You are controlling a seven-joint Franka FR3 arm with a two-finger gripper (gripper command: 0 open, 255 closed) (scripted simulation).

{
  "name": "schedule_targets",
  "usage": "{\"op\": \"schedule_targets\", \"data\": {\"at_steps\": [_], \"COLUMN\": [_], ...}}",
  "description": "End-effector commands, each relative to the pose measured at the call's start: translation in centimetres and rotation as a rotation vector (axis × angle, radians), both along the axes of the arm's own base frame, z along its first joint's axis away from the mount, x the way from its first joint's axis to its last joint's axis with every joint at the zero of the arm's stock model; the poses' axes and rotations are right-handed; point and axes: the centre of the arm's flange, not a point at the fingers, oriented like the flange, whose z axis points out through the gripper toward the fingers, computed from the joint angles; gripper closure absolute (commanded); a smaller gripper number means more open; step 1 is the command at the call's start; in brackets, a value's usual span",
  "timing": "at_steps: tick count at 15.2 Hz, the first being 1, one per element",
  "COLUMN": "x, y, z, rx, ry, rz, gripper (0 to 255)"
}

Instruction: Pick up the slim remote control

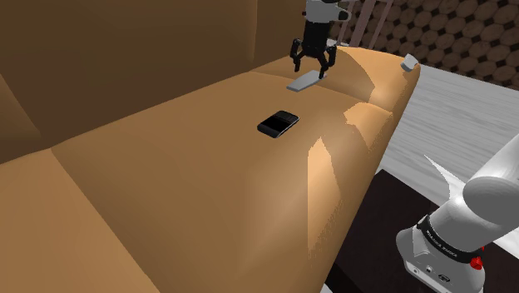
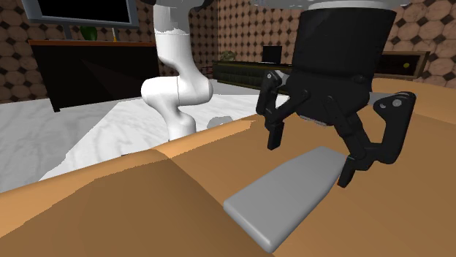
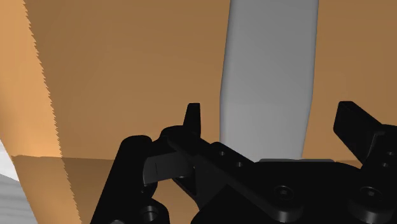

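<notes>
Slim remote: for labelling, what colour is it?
The remote is plain grey; second exterior view shows it best.

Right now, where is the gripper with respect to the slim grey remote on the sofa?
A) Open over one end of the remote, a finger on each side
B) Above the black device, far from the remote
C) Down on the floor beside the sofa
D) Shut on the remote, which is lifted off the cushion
A: the gripper hangs over one end of the grey remote with its fingers apart on either side, and the remote lies flat on the sofa.
</notes>
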Motion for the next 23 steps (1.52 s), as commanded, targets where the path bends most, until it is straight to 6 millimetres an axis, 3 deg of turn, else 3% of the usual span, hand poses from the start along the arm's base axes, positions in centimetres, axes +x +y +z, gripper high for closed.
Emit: {"op": "schedule_targets", "data": {"at_steps": [1,5,6,15,23], "x": [0.1,0.1,0.1,0.1,0.1], "y": [0.0,0.0,0.0,0.0,0.0], "z": [-1.0,-2.3,-2.4,-2.3,1.9], "rx": [0.0,0.0,0.0,0.0,0.0], "ry": [0.0,0.0,0.0,0.0,0.0], "rz": [-0.004,-0.004,-0.004,-0.004,-0.004], "gripper": [0,0,255,255,255]}}
